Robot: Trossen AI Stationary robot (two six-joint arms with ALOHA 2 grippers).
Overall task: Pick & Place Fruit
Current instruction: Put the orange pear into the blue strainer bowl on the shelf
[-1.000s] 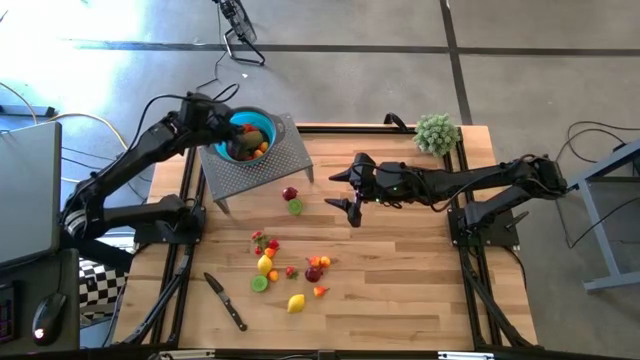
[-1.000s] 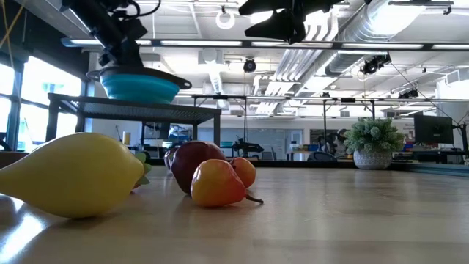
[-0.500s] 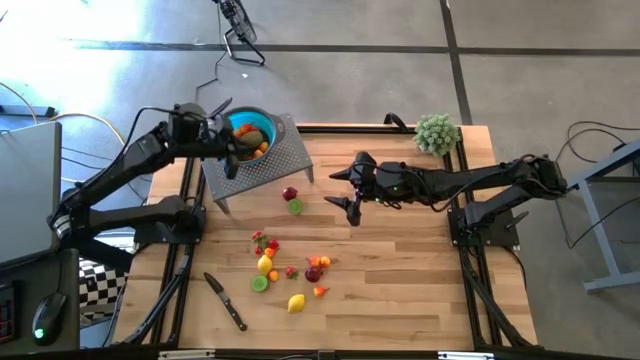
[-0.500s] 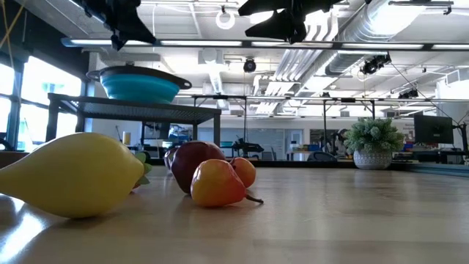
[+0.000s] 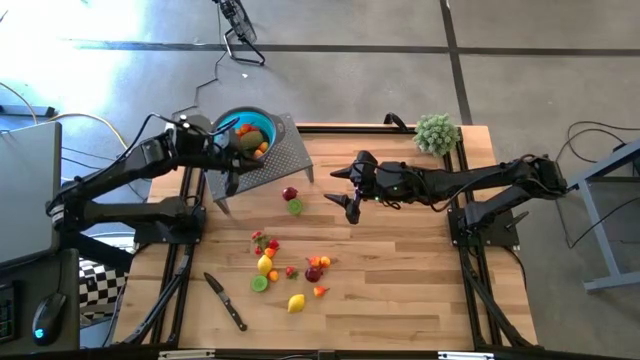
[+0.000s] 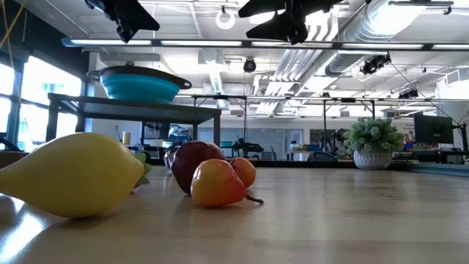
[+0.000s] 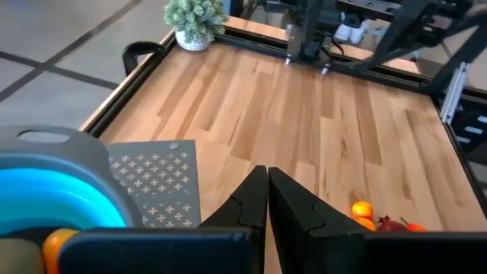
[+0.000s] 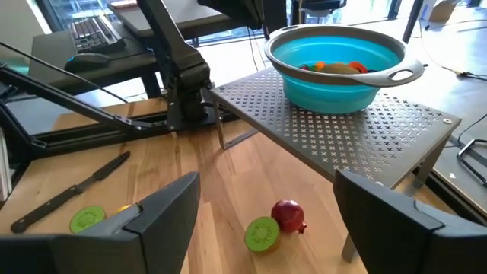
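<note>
Many small fruits lie scattered on the bench in the high view, and some are already in the teal bowl on the perforated metal stand; the left gripper is over the stand just beside the bowl, and the right gripper hovers over the bench near a red fruit and a halved kiwi. In the low view a yellow lemon lies close, with a pear beside it. In the left wrist view the jaws are pressed together and hold nothing. In the right wrist view the jaws are spread wide, with the red fruit and the kiwi half between them, lower down. These fruits look light, stiff and smooth, so I think they can roll; it seems best to take one across its widest part.
</note>
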